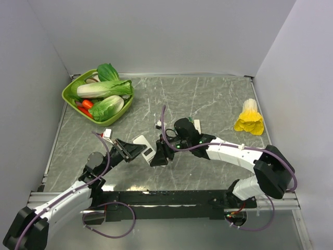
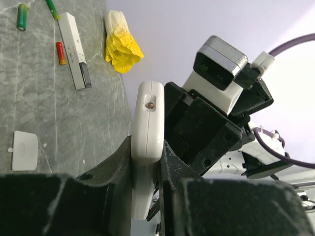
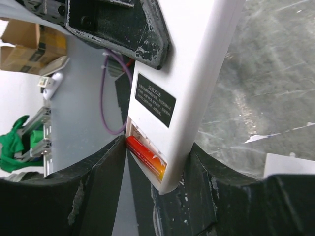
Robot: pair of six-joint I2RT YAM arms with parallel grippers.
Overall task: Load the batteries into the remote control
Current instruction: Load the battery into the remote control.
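Note:
My left gripper (image 1: 138,150) is shut on the white remote control (image 1: 144,148) and holds it off the table; in the left wrist view the remote (image 2: 147,142) stands edge-on between my fingers (image 2: 115,167). In the right wrist view its back shows a dark label (image 3: 155,99) and an open compartment with one orange-red battery (image 3: 145,156) in it. My right gripper (image 3: 157,167) is closed round the remote's end, one finger against that battery, the other against the remote's far side. A second orange-red battery (image 2: 60,53) lies on the table.
A narrow white-and-black bar (image 2: 76,51) and small green pieces (image 2: 22,16) lie by the loose battery. The white battery cover (image 2: 24,150) lies flat on the table. A green bowl (image 1: 69,98) of vegetables is at back left, a yellow toy (image 1: 250,117) at right.

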